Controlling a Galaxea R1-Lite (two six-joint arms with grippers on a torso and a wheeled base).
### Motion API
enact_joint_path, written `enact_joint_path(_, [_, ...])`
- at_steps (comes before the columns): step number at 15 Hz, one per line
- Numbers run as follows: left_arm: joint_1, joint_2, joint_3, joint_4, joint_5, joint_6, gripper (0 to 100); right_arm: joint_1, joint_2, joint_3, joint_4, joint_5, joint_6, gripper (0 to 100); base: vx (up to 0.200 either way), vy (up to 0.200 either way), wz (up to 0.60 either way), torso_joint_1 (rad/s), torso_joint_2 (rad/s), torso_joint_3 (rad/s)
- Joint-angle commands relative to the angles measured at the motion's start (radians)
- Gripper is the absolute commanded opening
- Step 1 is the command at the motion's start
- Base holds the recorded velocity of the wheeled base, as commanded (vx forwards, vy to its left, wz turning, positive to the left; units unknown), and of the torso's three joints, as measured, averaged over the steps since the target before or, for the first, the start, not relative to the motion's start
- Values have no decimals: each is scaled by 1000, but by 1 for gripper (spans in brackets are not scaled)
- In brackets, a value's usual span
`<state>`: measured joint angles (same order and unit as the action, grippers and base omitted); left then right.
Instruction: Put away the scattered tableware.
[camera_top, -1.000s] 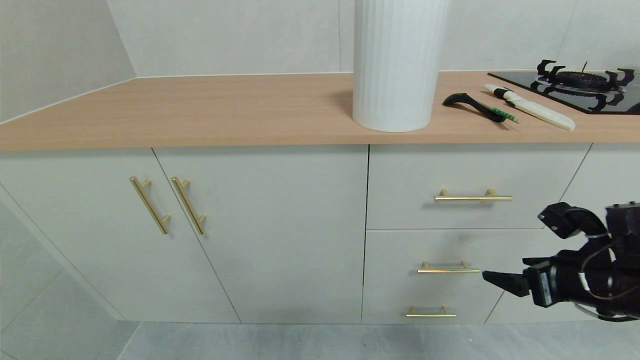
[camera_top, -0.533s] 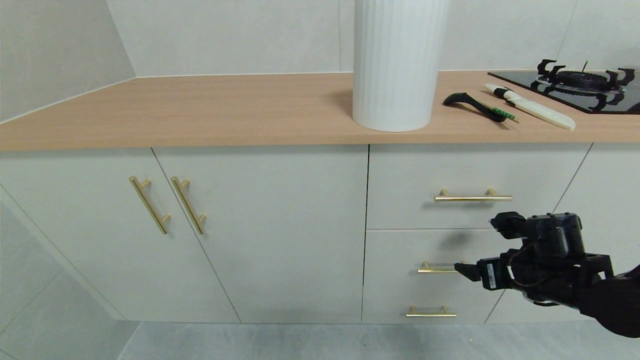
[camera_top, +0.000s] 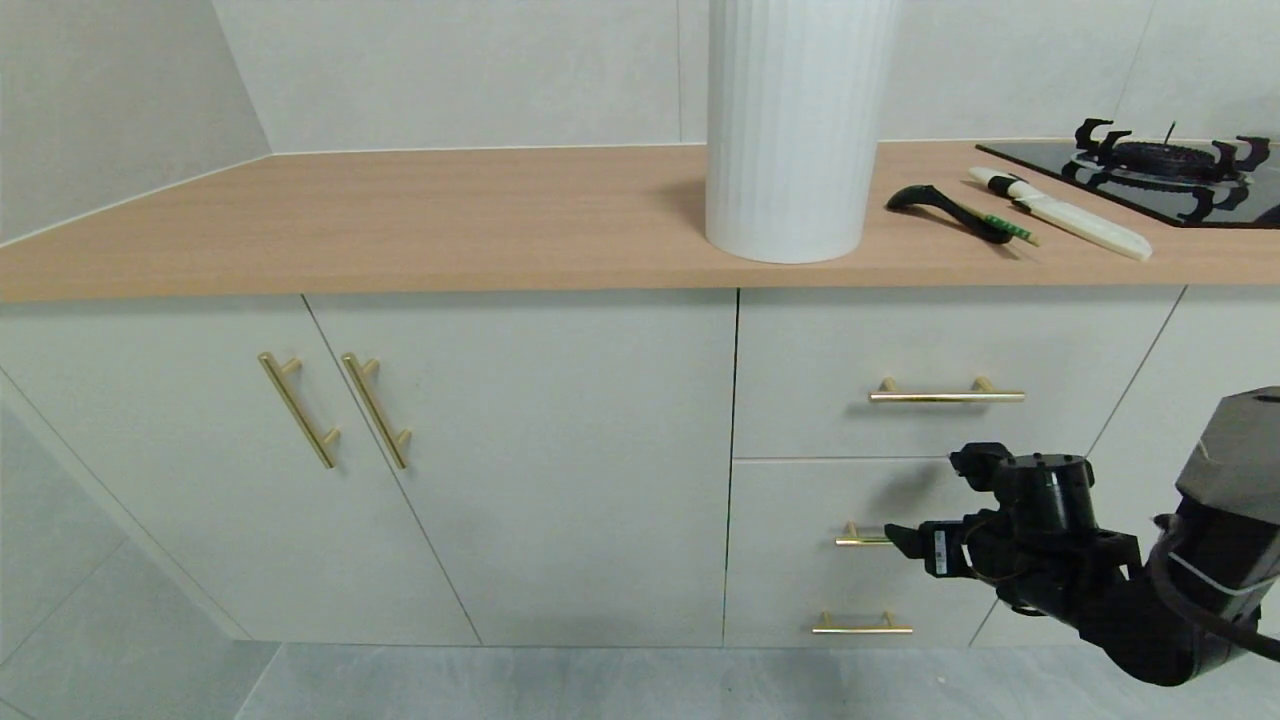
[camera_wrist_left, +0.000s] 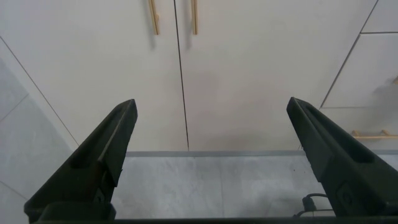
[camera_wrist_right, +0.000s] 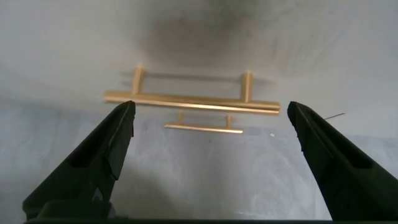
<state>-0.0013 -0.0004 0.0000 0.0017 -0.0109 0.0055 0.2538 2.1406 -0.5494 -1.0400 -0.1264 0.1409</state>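
Three drawers stood stacked at the right of the cabinet front, each with a brass bar. The right gripper hung low before the middle handle, its fingers spread wide and empty. In the right wrist view that handle lay across the gap of the right gripper, nearly as long as the gap was wide; contact could not be told. The bottom handle sat close below and the top handle above, with bare drawer face between them.

The left gripper was also spread wide and empty, low over the grey floor, facing the seam between the two cabinet doors.

On the wooden countertop, the black ladle and the white knife lay side by side near the front edge, between the white ribbed cylinder and the stove. A thin green-banded stick lay touching the ladle's end.
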Motion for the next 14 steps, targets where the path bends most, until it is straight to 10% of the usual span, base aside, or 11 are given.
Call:
enact_joint_path(1, [0, 0, 0, 0, 0, 1, 100, 1, 64, -21, -23, -21, 0, 100, 0, 0, 0, 0, 0, 0])
enact_joint_path(14, [0, 0, 0, 0, 0, 1, 100, 1, 217, -77, -155, -95, 0, 100, 0, 0, 0, 0, 0, 0])
